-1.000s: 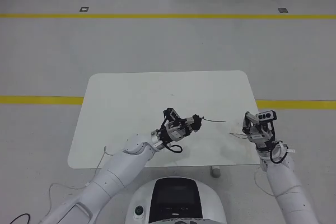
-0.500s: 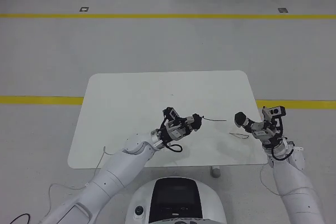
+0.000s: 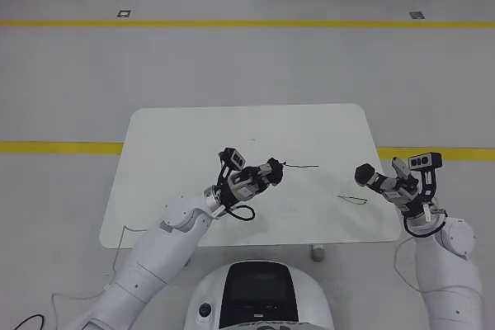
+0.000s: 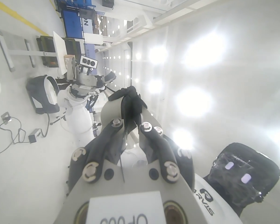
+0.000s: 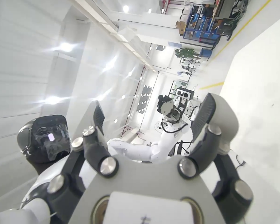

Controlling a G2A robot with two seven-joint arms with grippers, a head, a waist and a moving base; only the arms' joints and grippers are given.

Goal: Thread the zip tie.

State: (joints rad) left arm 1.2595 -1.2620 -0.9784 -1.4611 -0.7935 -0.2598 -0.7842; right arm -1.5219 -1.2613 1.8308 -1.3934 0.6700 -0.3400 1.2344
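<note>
My left gripper [image 3: 272, 167] is clamped on the zip tie [image 3: 302, 167], thin tail poking out above the table [image 3: 190, 140]; my right gripper [image 5: 152, 110] is wide open. Looks light and springy, so I'd pinch near the tip.

Desk [image 3: 190, 140]: plain white, unpatterned.
Floor [image 3: 58, 82]: pale grey, crossed by yellow stripes [image 3: 49, 148].
Zip tie [image 3: 301, 167]: black, a thin dark line against the white.
Left end effector [image 3: 272, 169]: grey shell, black linkage, silver rivets.
Right end effector [image 3: 365, 175]: same grey and black. Its pads [image 5: 201, 115] are black with fine ribbing.
Thin dark loop [image 3: 352, 199] on the desk: blackish, colour hard to tell closer.
</note>
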